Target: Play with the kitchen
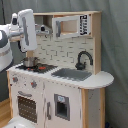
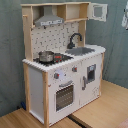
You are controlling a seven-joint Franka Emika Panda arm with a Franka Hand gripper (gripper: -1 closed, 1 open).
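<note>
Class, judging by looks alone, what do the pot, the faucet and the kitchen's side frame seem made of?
Pot: probably metal, with a shiny silver gleam. Faucet: black and matte, plastic or painted metal, unclear which. Kitchen side frame: apparently light unpainted wood, pale tan beside white painted panels.

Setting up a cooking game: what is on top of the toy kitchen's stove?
A small metal pot sits on the stove, at its end away from the sink. Whatever is inside the pot stays hidden by its wall.

kitchen (image 1: 60, 95): white, light wood | faucet (image 1: 83, 59): black | sink (image 2: 82, 51): grey | backsplash (image 2: 50, 37): dotted
</note>
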